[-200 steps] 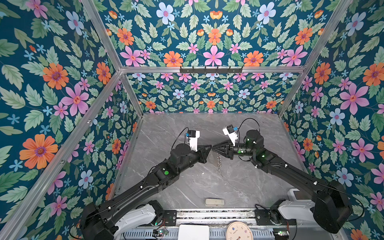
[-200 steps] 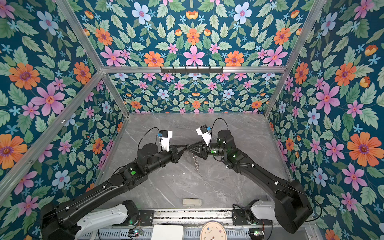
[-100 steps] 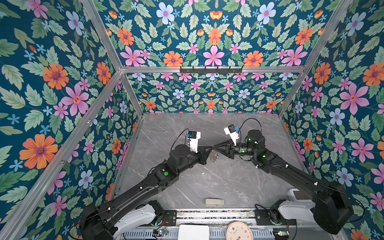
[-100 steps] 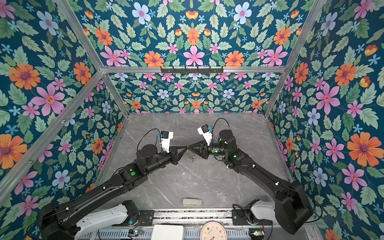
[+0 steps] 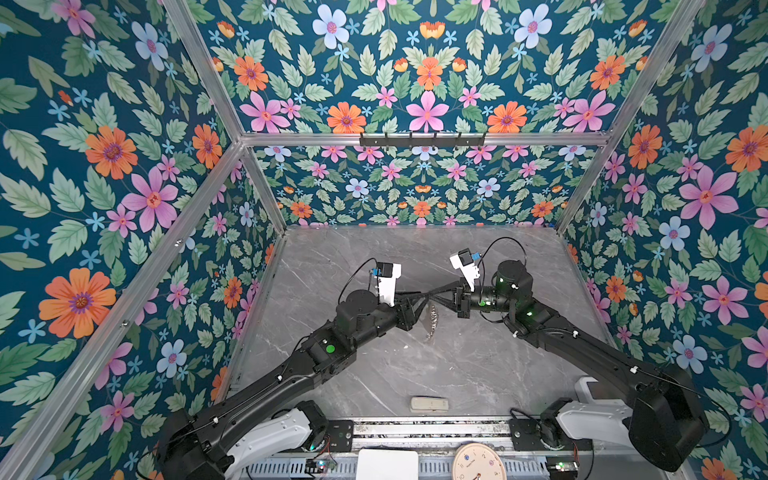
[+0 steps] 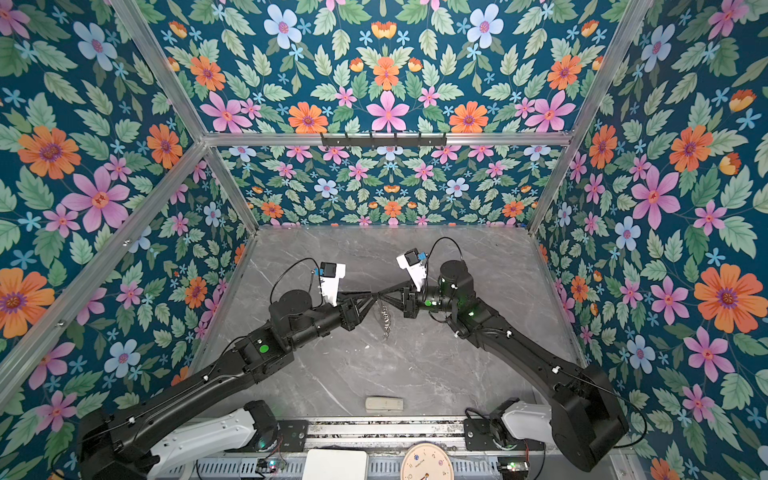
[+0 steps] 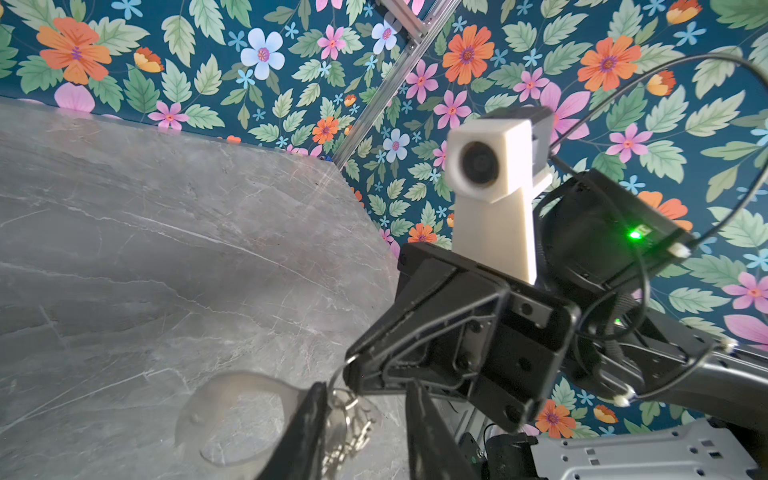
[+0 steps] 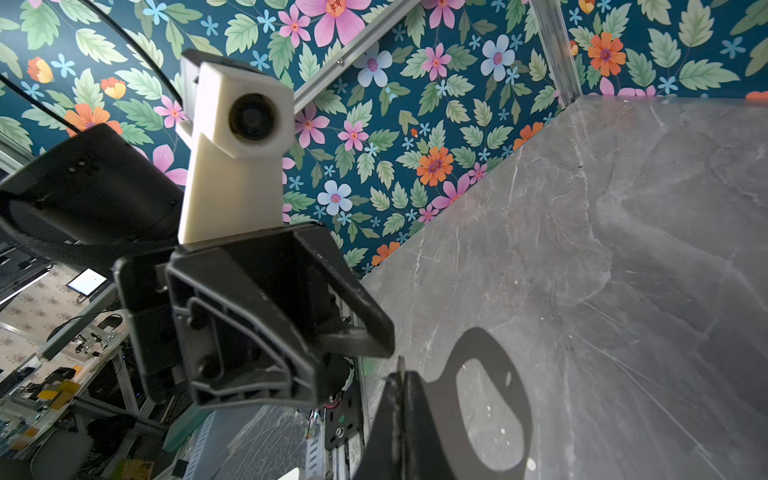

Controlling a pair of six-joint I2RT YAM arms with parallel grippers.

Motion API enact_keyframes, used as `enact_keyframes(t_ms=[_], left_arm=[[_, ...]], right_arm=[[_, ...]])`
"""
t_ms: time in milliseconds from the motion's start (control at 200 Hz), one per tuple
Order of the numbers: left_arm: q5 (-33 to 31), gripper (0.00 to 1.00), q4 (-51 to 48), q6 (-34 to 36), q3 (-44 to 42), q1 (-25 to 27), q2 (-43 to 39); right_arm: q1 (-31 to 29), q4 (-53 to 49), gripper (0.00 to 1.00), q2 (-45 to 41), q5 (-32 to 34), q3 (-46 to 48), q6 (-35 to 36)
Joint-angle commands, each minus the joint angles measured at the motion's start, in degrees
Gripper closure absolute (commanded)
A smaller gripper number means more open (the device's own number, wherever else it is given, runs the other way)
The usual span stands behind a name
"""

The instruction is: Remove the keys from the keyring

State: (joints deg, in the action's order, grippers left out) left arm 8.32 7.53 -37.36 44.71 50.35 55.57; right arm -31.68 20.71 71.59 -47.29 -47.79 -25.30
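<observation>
Grippers meet tip to tip above the middle of the table [image 5: 457, 374] in both top views: left gripper [image 5: 427, 296] and right gripper [image 5: 439, 293]. The keyring [image 5: 432, 321] dangles beneath them, probably lifted so the keys hang free to be worked off.

In the left wrist view the left fingers [image 7: 309, 428] stand spread either side of the chain, gripping nothing. The right fingertips opposite, pressed together, pinch the thin ring wire. The keys [image 7: 355, 428] blur into the chain.

In the right wrist view the right fingers [image 8: 399, 415] are closed tight, and the grey cuff loop [image 8: 486, 399] hangs beside them.
</observation>
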Motion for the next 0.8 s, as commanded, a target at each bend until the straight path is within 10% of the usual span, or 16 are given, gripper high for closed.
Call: enact_keyframes(t_ms=[0, 375, 795], left_arm=[[-2.68, 0.56, 1.13, 1.33, -0.05, 0.04, -1.85], [-0.72, 0.38, -0.89, 8.16, -2.47, 0.01, -5.44], [7.24, 0.58, 4.95, 10.46, -5.02, 0.09, -6.09]], right_arm=[[-0.06, 1.06, 1.0, -1.3, 1.56, 0.39, 0.21], [-0.03, 1.58, 1.0, -6.1, 1.46, 1.98, 0.53], [-0.02, 9.23, 1.0, -10.96, 3.39, 5.3, -1.85]])
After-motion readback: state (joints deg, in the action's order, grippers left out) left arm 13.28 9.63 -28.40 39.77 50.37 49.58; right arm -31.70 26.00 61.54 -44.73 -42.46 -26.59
